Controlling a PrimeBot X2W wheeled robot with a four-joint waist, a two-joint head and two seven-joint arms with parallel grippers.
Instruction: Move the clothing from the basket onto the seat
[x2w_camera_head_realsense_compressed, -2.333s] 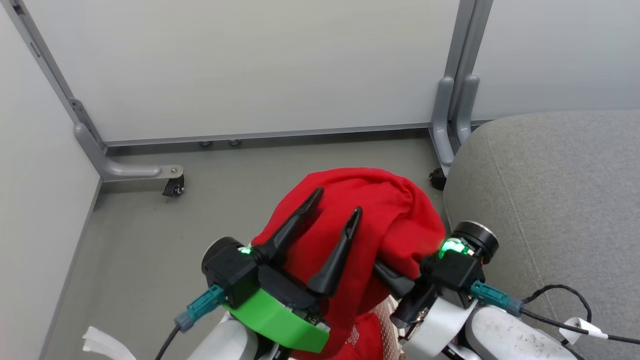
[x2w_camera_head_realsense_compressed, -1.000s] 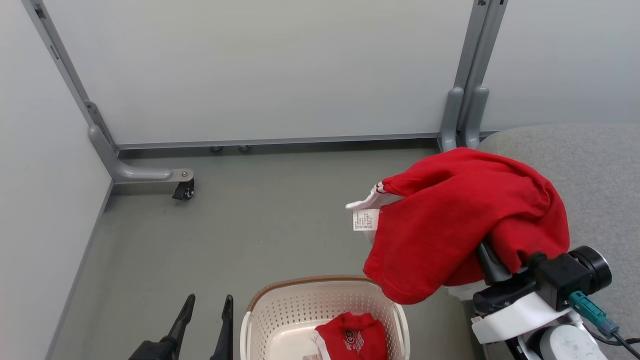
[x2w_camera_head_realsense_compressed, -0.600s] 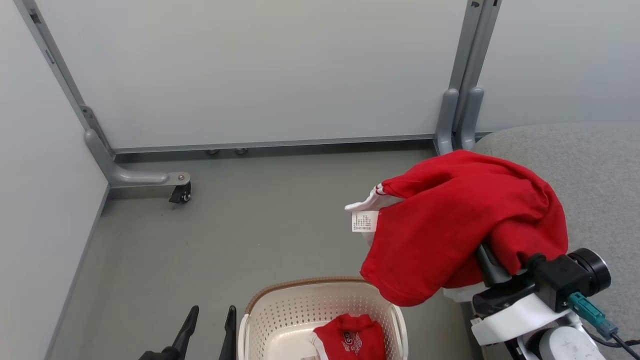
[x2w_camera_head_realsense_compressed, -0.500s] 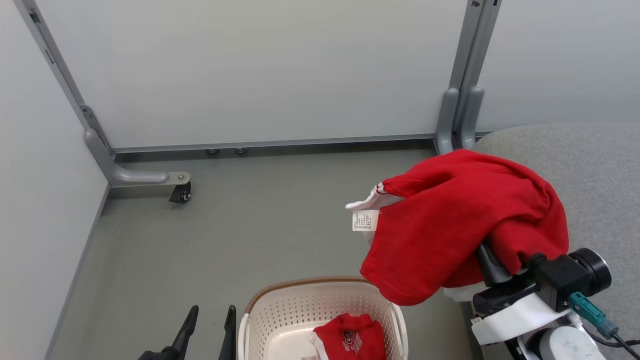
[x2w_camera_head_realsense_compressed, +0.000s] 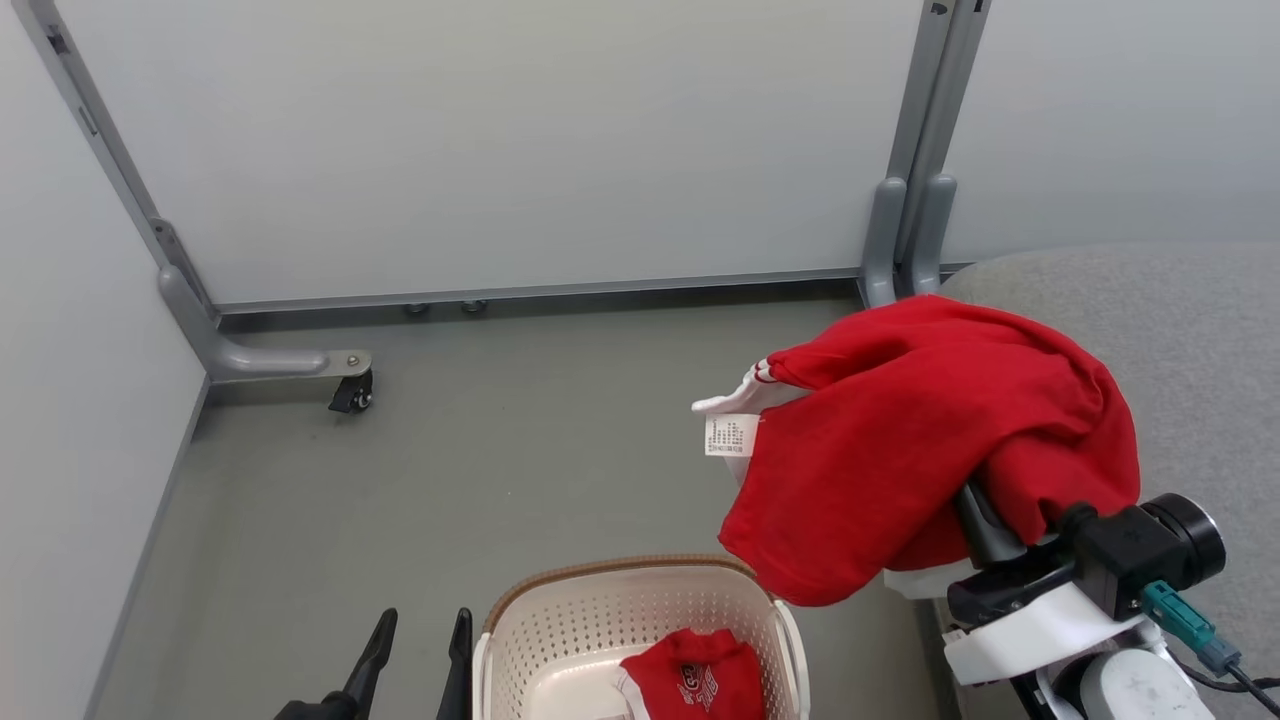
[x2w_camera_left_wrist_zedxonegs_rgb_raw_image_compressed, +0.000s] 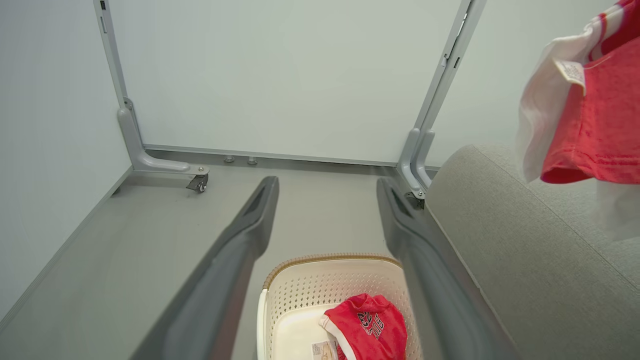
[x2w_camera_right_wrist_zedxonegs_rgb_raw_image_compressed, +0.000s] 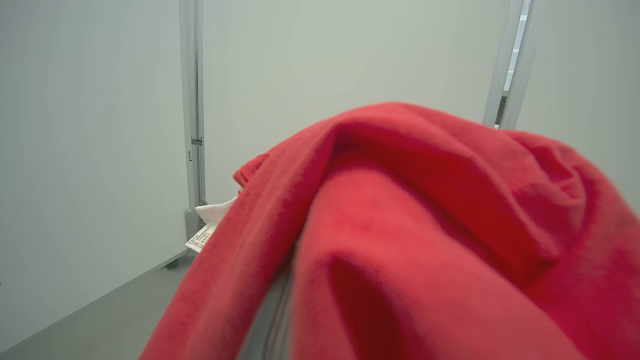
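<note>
A red garment (x2w_camera_head_realsense_compressed: 930, 440) with a white tag (x2w_camera_head_realsense_compressed: 731, 435) hangs in the air over my right gripper (x2w_camera_head_realsense_compressed: 985, 540), which is shut on it with its fingertips buried in the cloth. The garment hovers at the left edge of the grey seat (x2w_camera_head_realsense_compressed: 1180, 350), above and right of the basket (x2w_camera_head_realsense_compressed: 560, 620). It also shows in the left wrist view (x2w_camera_left_wrist_zedxonegs_rgb_raw_image_compressed: 595, 125) and up close in the right wrist view (x2w_camera_right_wrist_zedxonegs_rgb_raw_image_compressed: 400, 225). A second red garment (x2w_camera_head_realsense_compressed: 690, 680) with lettering lies inside the basket (x2w_camera_left_wrist_zedxonegs_rgb_raw_image_compressed: 300, 300). My left gripper (x2w_camera_head_realsense_compressed: 423, 640) stands open and empty just left of the basket.
Pale partition panels close off the back and left. A metal foot with a castor (x2w_camera_head_realsense_compressed: 350, 392) sticks out at the back left, and a pair of grey posts (x2w_camera_head_realsense_compressed: 900, 240) stands beside the seat's corner. Grey floor (x2w_camera_head_realsense_compressed: 450, 450) lies between the basket and the back panel.
Since the earliest frame my right gripper has carried the red garment from over the basket rightward to the seat's edge, and my left gripper has drawn back to the lower left. In the last second only the camera shifted slightly.
</note>
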